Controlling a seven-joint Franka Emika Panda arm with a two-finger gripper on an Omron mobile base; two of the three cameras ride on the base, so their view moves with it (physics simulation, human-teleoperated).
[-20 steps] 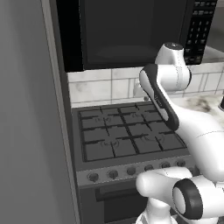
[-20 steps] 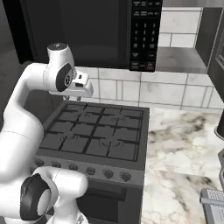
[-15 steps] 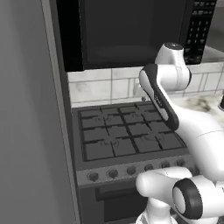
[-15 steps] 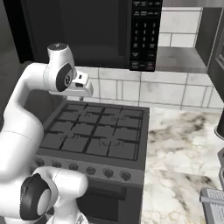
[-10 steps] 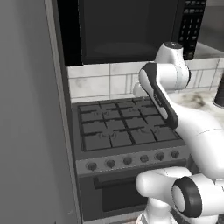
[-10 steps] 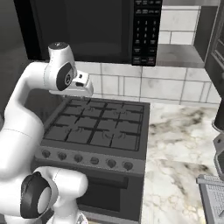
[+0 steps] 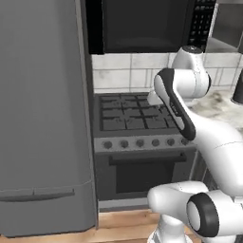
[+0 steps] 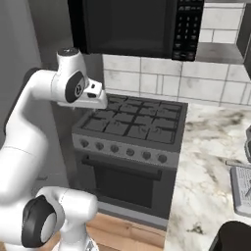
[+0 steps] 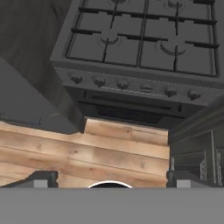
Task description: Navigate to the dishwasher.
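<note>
The dishwasher is out of view; no flat dark panel with a handle strip shows. My gripper point(image 9: 111, 178) is open, its two fingertips point(image 9: 42, 176) far apart with nothing between them, looking down at wood floor point(image 9: 87, 146) in front of the oven point(image 9: 131, 83). The hand point(image 8: 92, 96) hangs in front of the stove, above the wood floor. In the left base view the hand point(image 7: 154, 98) is partly hidden behind my own arm.
A tall grey fridge point(image 7: 42, 118) stands left of the oven point(image 7: 142, 166). A black microwave point(image 8: 132, 24) hangs above it. A marble counter point(image 8: 211, 162) runs right of the stove, with a dark cabinet front point(image 9: 197, 148) below it.
The whole picture has shifted: the base has backed away from the stove, so the oven door, the fridge front and the wood floor now show. The arm's pose is unchanged.
</note>
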